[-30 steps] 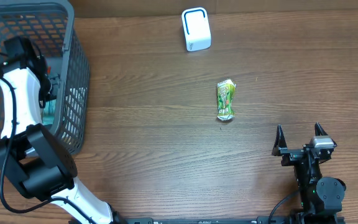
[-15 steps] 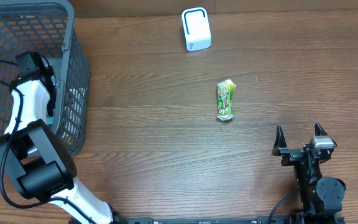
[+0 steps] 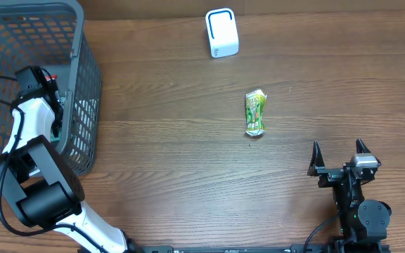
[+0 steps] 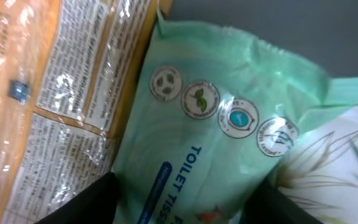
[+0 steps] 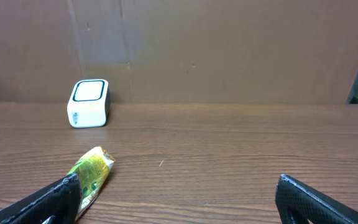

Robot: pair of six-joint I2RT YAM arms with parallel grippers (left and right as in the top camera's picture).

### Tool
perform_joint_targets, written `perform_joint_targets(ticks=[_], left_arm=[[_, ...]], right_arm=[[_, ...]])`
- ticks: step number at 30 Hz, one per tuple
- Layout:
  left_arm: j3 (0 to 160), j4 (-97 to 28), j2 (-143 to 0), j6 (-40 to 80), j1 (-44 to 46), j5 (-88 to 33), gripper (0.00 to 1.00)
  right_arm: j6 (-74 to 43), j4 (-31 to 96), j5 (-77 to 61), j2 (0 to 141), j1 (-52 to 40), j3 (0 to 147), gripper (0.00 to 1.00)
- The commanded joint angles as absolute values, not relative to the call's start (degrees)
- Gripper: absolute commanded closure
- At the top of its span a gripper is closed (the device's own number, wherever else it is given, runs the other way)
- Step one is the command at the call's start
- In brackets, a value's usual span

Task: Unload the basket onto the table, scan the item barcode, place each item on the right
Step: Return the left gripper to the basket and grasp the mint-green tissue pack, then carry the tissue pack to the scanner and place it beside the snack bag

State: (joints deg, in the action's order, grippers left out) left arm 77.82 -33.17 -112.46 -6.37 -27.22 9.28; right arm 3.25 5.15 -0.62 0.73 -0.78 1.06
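Left wrist: straddling green tissue pack (image 4: 229,124) with left gripper (image 4: 188,202) inside basket (image 3: 84,144), hold impossible to tell; holding right gripper (image 3: 337,145) spread wide, empty.

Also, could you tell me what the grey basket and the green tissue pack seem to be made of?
The grey basket looks like matte moulded plastic, given its uniform lattice walls. The green tissue pack is probably soft plastic film: it wrinkles, shines and has a crimped end seal.
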Motion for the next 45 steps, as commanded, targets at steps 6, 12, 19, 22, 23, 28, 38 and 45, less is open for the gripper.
perform_joint_targets(ticks=[6,12,19,22,23,28,38,45], left_arm=[[73.95,-31.46,-112.2,-7.29,-27.09,7.44,0.67],[74.17,-32.01,-111.35,-6.68,-26.92,7.66,0.96],[80.42,-38.06,-104.92,0.36,-26.92,7.38,0.96],[86.21,-41.95,-99.94,1.78,-26.87,3.99,0.96],[88.12,-43.09,-98.32,1.78,-26.87,2.22,0.96],[97.86,-47.62,-89.17,6.68,-26.85,-10.41,0.96],[100.68,-49.82,-73.87,17.47,-18.61,-25.91,0.96],[97.58,-57.45,-75.55,18.9,0.84,-24.34,0.96]], right_arm=[[3.49,4.82,-0.1,0.16,-0.62,0.47,0.0],[3.49,4.82,-0.08,0.16,-0.62,0.47,0.0],[3.46,4.82,-0.08,0.16,-0.62,0.47,0.0],[3.46,4.82,-0.1,0.16,-0.62,0.47,0.0],[3.46,4.82,-0.08,0.16,-0.62,0.47,0.0],[3.49,4.82,-0.1,0.16,-0.62,0.47,0.0],[3.49,4.82,-0.08,0.16,-0.62,0.47,0.0],[3.46,4.82,-0.1,0.16,-0.62,0.47,0.0]])
